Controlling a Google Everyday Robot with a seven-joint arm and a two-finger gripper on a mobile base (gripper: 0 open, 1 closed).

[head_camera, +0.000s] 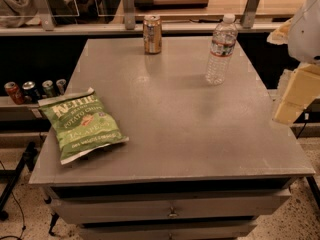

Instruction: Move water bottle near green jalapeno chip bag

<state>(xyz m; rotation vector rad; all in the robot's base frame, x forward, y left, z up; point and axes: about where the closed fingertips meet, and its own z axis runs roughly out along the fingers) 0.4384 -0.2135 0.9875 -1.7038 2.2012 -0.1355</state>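
The water bottle [221, 50] is clear and ribbed, with a white cap and a white-and-red label. It stands upright at the far right of the grey table [185, 129]. The green jalapeno chip bag [80, 124] lies flat at the table's front left edge, far from the bottle. My gripper [296, 95] shows as cream-coloured parts at the right edge of the view. It hangs just off the table's right side, to the right of the bottle and nearer than it, and touches nothing.
A gold-brown drink can [152, 34] stands at the table's far edge, left of the bottle. Several cans [35, 90] sit on a low shelf to the left. A rail with glass panels [128, 6] runs behind the table. Drawers [172, 211] are below the front edge.
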